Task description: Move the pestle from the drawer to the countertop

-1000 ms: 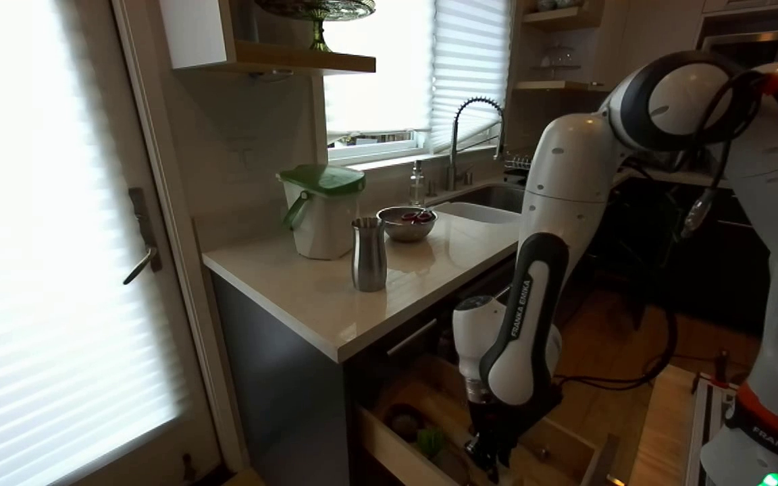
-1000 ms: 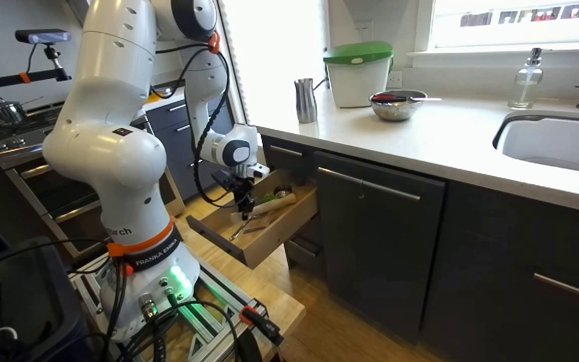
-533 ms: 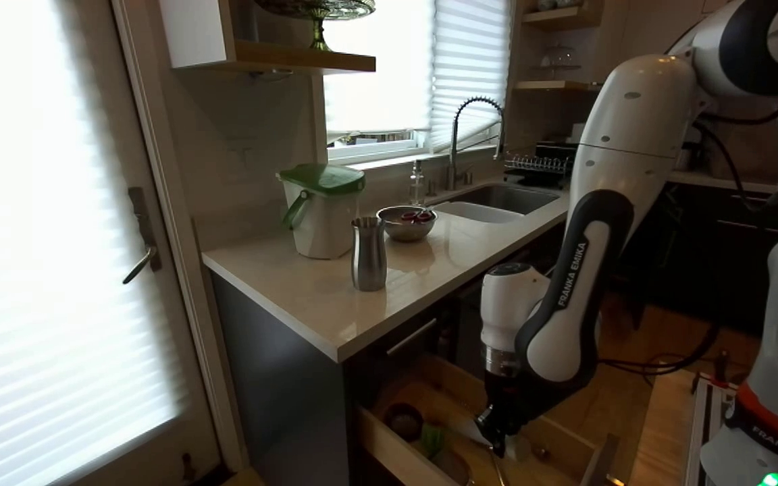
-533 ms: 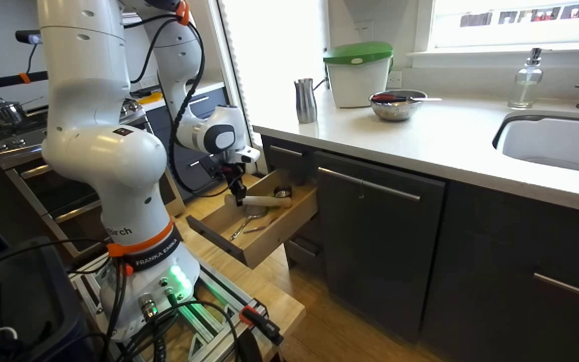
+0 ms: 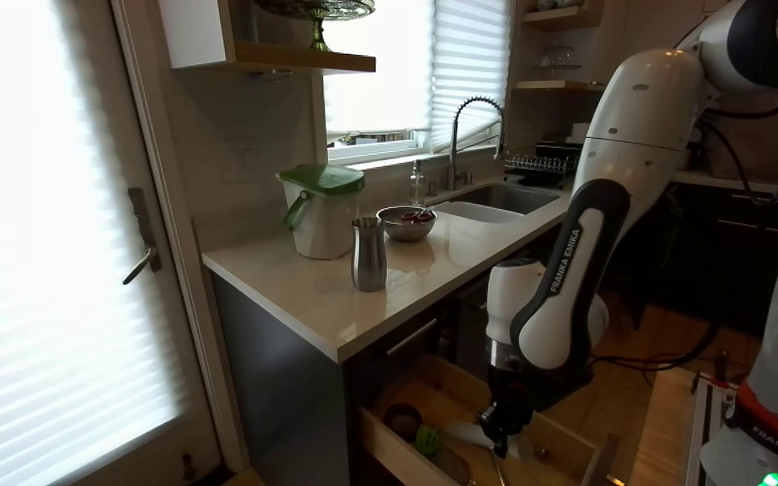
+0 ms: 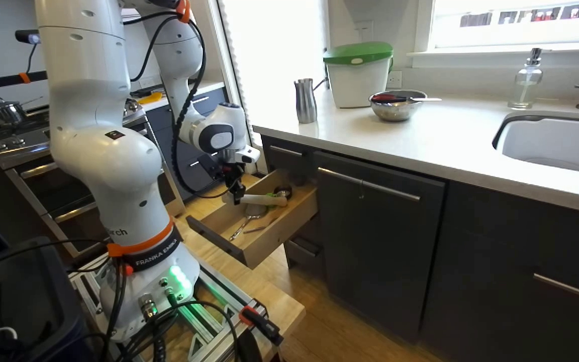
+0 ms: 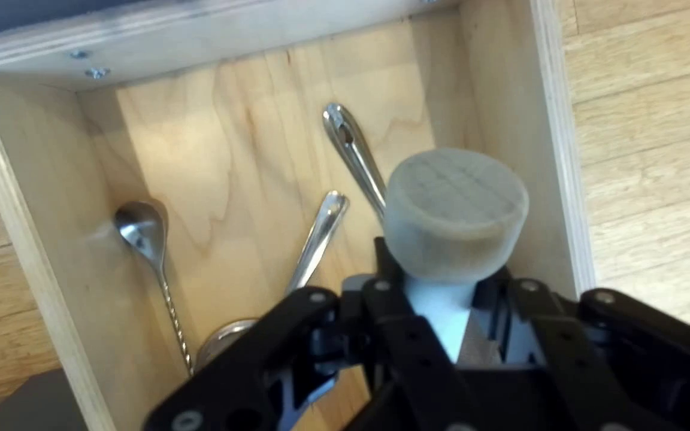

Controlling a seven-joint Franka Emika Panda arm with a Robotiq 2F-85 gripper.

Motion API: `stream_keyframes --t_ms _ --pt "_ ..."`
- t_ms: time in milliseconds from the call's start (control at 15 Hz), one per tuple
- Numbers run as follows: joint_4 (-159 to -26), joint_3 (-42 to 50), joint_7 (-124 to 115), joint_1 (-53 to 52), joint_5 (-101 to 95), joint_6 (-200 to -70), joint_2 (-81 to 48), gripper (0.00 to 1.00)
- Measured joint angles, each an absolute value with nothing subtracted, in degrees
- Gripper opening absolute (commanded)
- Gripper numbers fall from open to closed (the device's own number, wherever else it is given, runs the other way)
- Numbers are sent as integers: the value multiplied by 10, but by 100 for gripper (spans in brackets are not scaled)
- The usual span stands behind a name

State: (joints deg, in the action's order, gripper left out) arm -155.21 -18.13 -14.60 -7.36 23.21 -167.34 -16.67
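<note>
The pestle, a pale rod with a wide round end, shows in both exterior views [image 5: 467, 433] [image 6: 264, 200] and in the wrist view [image 7: 456, 215]. My gripper [image 6: 237, 197] is shut on it near the wide end, also seen in the wrist view [image 7: 439, 281]. The pestle lies roughly level, raised over the floor of the open drawer [image 6: 277, 234]. The drawer's light wooden walls also show in the wrist view [image 7: 554, 149]. The pale countertop [image 5: 288, 290] is above and beside the drawer. The pestle's far end is hidden in the wrist view.
In the drawer lie a twisted-handle spoon [image 7: 141, 230], a metal strainer [image 6: 257, 211], a green item [image 5: 428, 442] and a dark round container [image 5: 402, 418]. On the countertop stand a steel cup [image 5: 369, 255], a green-lidded bin [image 5: 325, 223] and a metal bowl [image 6: 395, 108].
My gripper has lifted the pestle from low in the drawer and swung it slightly, uncovering the strainer beneath. The arm has shifted; in the last half second it moved only a little.
</note>
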Motion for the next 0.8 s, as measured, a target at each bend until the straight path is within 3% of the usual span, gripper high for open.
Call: stream_keyframes --t_ms 200,467,800 --pt "-1586 -128 -194 -126 182 -1740 -125 8" --pt "-1569 -12 -290 -232 62 -1731 -86 8" --pt "-1570 -129 -151 -209 198 -1589 16 8"
